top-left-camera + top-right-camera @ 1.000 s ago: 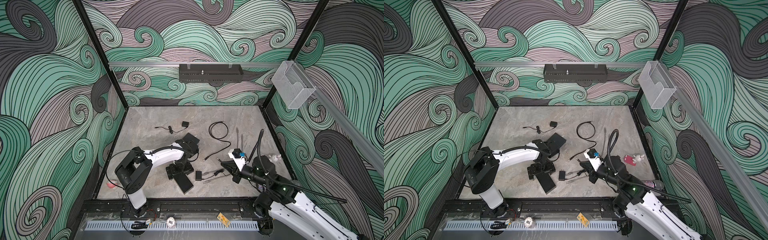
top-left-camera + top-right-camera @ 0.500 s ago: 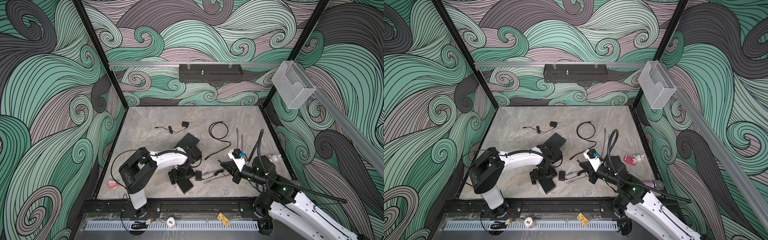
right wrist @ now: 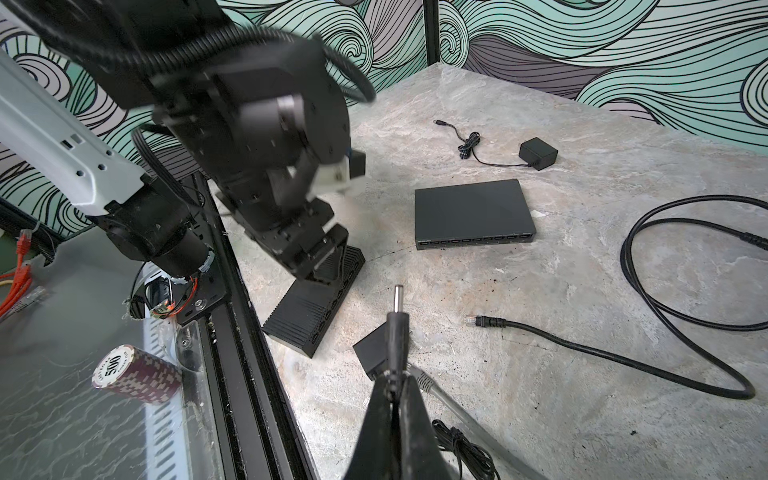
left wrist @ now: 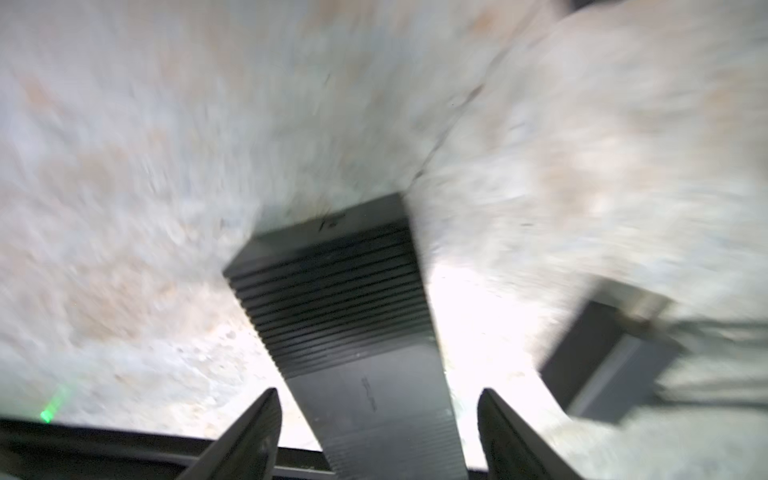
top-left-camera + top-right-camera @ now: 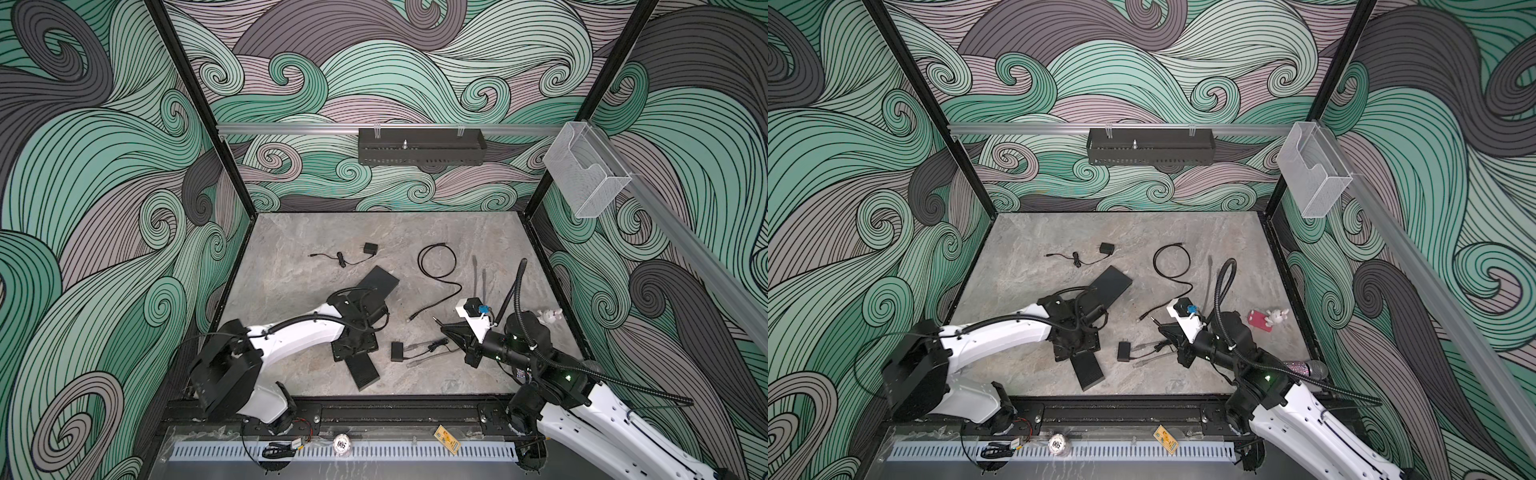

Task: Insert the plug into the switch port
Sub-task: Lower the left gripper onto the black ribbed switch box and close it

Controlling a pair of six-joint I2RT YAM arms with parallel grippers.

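A small black ribbed switch (image 5: 365, 369) (image 5: 1087, 371) lies near the table's front, its row of ports along one side (image 3: 332, 309). My left gripper (image 5: 353, 344) (image 4: 378, 394) reaches down over it. The jaws stand open on either side of the switch (image 4: 345, 299), with a gap showing at each finger. My right gripper (image 5: 445, 329) (image 3: 395, 380) is shut on the cord just behind a black barrel plug (image 3: 397, 316) (image 5: 1154, 322). It hovers to the right of the switch, and the plug's metal tip points toward it. The plug's black adapter (image 5: 397, 351) lies on the table between them.
A larger flat black switch (image 5: 377, 282) (image 3: 473, 214) lies behind the left gripper. A looped black network cable (image 5: 436, 270), grey cables (image 5: 478, 278), a second adapter with cord (image 5: 370, 248) and a pink toy (image 5: 1260, 321) lie around. The black front rail (image 3: 249, 353) runs close by.
My left gripper's jaws have narrowed toward the small switch and the left arm has shifted over it. The right gripper and plug have stayed put.
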